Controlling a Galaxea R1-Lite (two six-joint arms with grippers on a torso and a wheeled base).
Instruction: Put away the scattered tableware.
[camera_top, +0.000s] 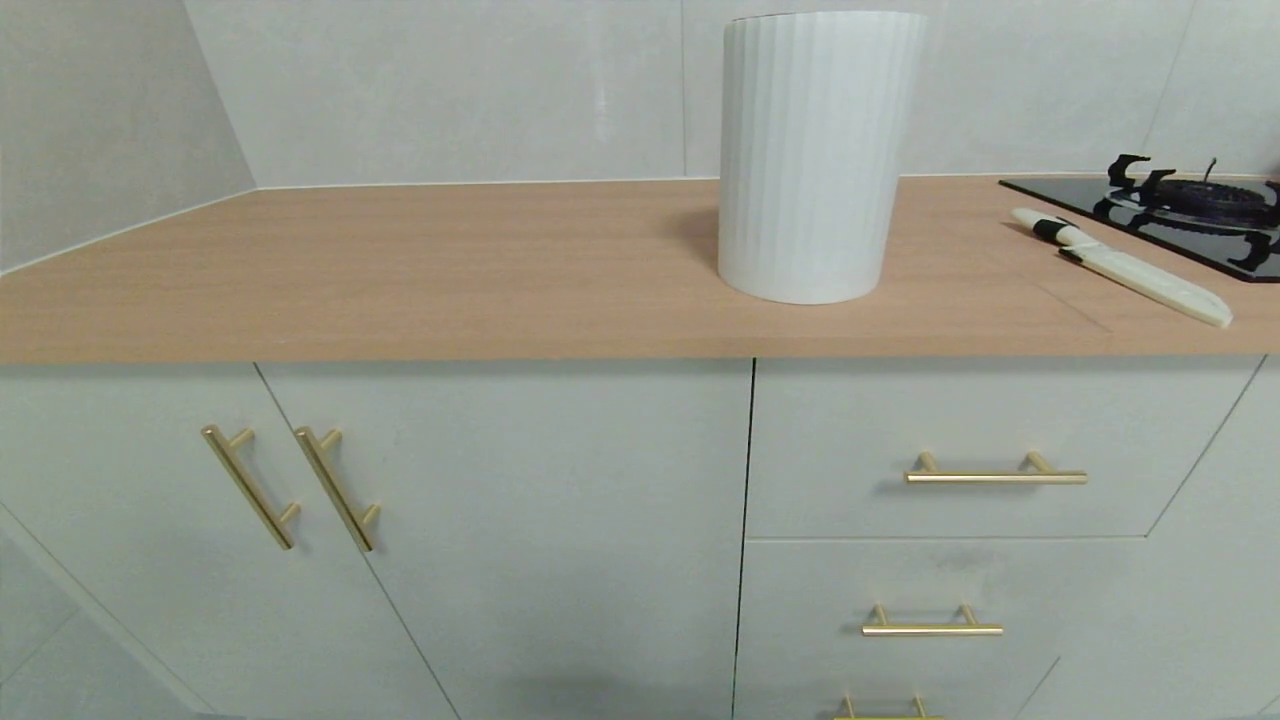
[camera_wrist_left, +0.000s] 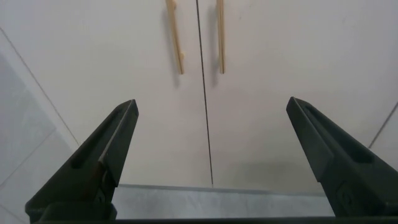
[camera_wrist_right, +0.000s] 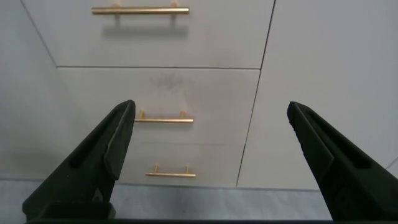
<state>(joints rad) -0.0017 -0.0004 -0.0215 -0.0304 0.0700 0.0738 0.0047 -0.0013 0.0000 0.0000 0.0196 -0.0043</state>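
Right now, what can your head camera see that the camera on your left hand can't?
The head view has the wooden counter, the tall white ribbed pot standing on it, the knife lying near the black stove, and the drawers below. The left wrist view has none of those. It has my left hand, with its two dark fingers spread wide open and nothing between them. Both views share the two cupboard doors and their pair of gold handles.
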